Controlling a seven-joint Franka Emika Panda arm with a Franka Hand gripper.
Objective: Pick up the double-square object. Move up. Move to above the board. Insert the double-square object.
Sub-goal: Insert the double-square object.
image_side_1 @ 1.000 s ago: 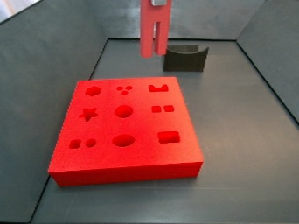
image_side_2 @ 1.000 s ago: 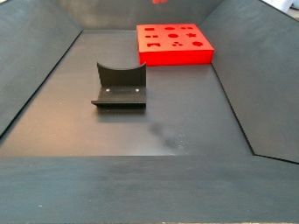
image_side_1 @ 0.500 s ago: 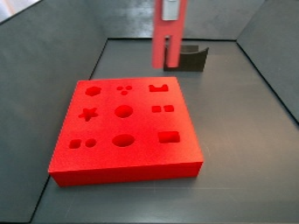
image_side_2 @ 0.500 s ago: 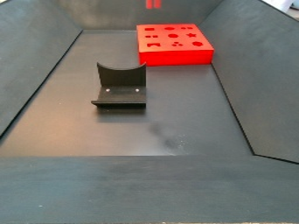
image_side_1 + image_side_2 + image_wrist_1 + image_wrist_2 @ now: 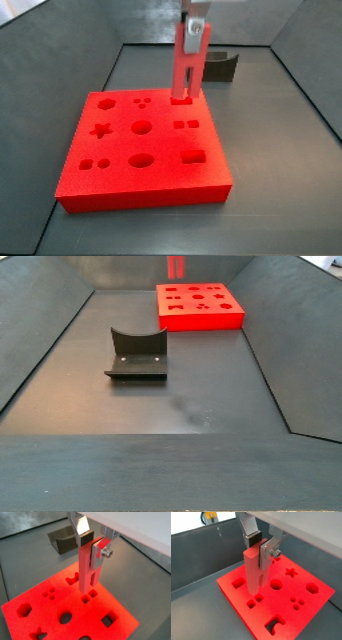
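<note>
My gripper (image 5: 195, 22) is shut on the double-square object (image 5: 183, 68), a slim red bar that hangs upright from the fingers (image 5: 100, 551). In both wrist views the gripper (image 5: 91, 546) (image 5: 260, 548) clamps the bar's upper end (image 5: 254, 572). The bar's lower end hovers over the board (image 5: 140, 165), a flat red slab with many shaped holes. In a wrist view that end is just above a pair of small square holes (image 5: 85, 598). I cannot tell whether it touches the board. The board (image 5: 201, 304) and the bar (image 5: 175, 266) also show in a side view.
A dark grey U-shaped holder block (image 5: 219, 68) stands on the floor beyond the board, and also shows in a side view (image 5: 136, 353) and a wrist view (image 5: 65, 539). Sloping dark bin walls (image 5: 40, 346) enclose the floor.
The gripper has lowered the bar towards the holes.
</note>
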